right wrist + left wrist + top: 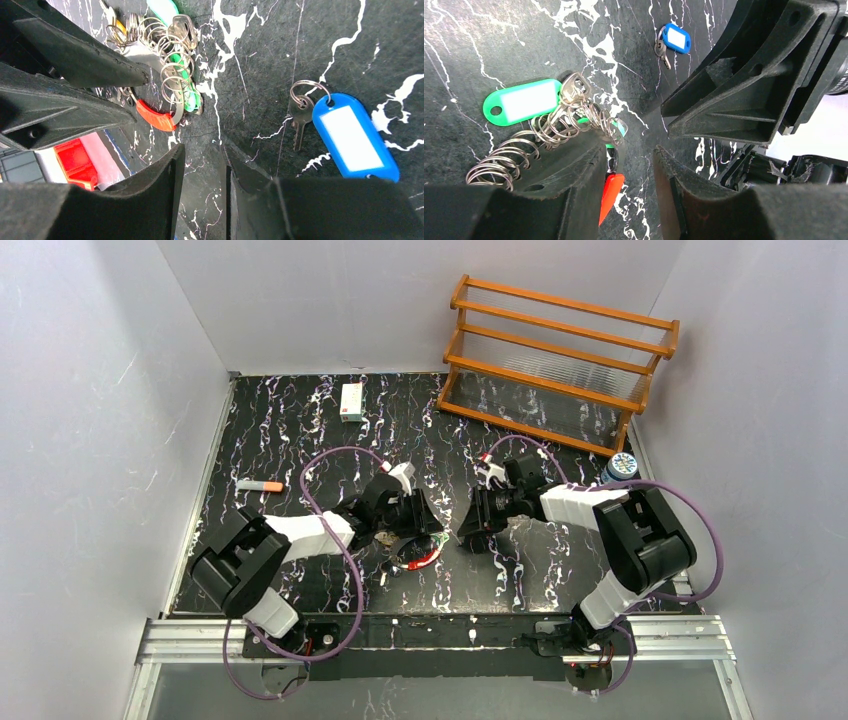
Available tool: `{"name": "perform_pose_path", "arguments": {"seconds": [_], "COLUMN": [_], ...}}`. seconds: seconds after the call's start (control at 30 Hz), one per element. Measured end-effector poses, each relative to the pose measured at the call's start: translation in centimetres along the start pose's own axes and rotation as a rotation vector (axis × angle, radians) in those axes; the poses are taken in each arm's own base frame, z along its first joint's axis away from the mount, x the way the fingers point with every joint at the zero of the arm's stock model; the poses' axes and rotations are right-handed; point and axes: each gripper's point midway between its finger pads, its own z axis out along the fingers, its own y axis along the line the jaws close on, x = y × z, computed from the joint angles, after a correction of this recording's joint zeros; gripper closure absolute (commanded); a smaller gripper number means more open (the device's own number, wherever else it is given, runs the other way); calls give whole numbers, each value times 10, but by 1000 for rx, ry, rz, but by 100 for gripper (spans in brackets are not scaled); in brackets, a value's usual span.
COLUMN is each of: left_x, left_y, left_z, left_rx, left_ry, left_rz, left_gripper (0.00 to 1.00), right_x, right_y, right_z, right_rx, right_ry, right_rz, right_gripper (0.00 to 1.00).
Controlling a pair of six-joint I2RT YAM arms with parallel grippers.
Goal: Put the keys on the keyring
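Note:
The keyring (pixel 420 555) lies on the black marbled table between the two arms. In the left wrist view its red segment (pixel 610 192) sits between the jaws, close to the left finger (pixel 574 190), with table showing on its other side. A green-tagged key (pixel 521 100) lies in the ring cluster (pixel 569 117). The blue-tagged key (pixel 355 135) lies apart on the table, just under my right gripper (pixel 202 152), whose narrow gap holds nothing. My left gripper (pixel 630 155) stands open over the keyring. The two grippers, left (pixel 425 530) and right (pixel 472 535), face each other closely.
An orange wooden rack (pixel 560 350) stands at the back right, with a blue-capped container (pixel 622 468) beside it. A small white box (pixel 351 400) sits at the back, and an orange-tipped marker (pixel 260 485) lies at the left. White walls enclose the table.

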Motion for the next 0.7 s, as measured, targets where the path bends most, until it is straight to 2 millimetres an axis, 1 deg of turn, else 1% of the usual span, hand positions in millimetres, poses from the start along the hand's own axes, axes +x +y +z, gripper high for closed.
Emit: {"name": "perform_pose_path", "arguments": {"seconds": [0.1,0.27,0.37,0.47,0.6,0.7], "left_x": [2,10,11,10,14,14], "left_y": [-1,6,5,4,7,7], "left_z": [4,12,14,16,20,21], "left_rx": [11,5,13,21,18,22], "left_ry": [8,36,41,38,51,53], "left_rz": [-14,-41,-47,-50,-56,-57], "left_gripper": [64,69,75,83,90,98], "right_x": [-1,-2,-2,-3,-3,-3], "right_y": [0,-1,-1,-1,-1,-1], "right_z": [-1,-2,-2,-3,-3,-3], "right_rx": [0,1,2,1,1,0], "right_ry": [-3,-7,-9,-10,-11,-11], "right_rz": [-3,-7,-10,-11,-13,-13], "right_gripper": [60,60,60,60,60,60]}}
